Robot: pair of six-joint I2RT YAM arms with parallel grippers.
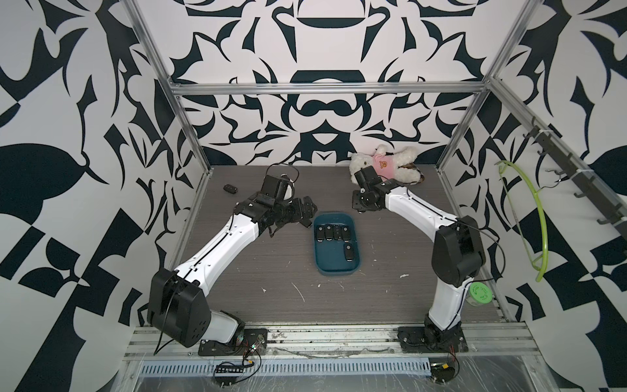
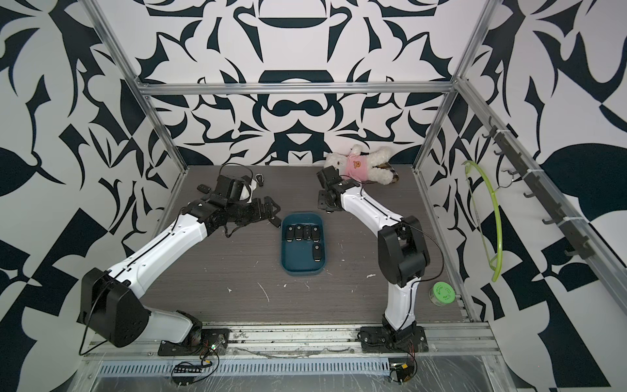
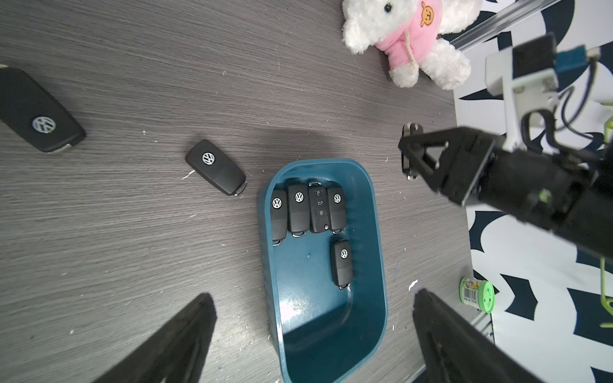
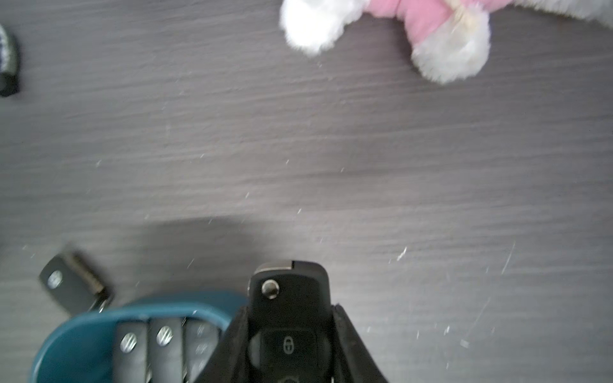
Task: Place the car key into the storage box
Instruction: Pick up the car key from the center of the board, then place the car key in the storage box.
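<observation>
Right in the middle of the table [image 1: 271,271] sits the storage box [image 1: 330,261], a blue-green tray with low walls. It has five keys in it. Four keys [image 1: 332,233] lie side by side at the 12 o'clock end. One more key [image 1: 348,253] lies alone below them on the 3 o'clock side. The 6 o'clock end is bare, and so is the spot at 9 o'clock beside the lone key, so I think the next key belongs there. The car key [image 4: 288,288] is not in the box yet. It looks lifted off the table, just past the box's 1 o'clock corner. The right gripper [image 4: 290,313] pinches it by its two long sides, and the buttons face the wrist camera. I think it is held by the sides so it can be laid down flat like the others. The left gripper [image 1: 307,213] hangs near the box at 10 o'clock with its jaws spread wide and nothing between them. I think it stays to the side to leave room. A loose key [image 3: 215,167] and another loose key [image 3: 39,116] lie on the table between 10 and 11 o'clock. A white teddy bear [image 1: 383,163] lies far off at 1 o'clock, and a green-lidded jar [image 1: 477,293] stands at 4 o'clock.
</observation>
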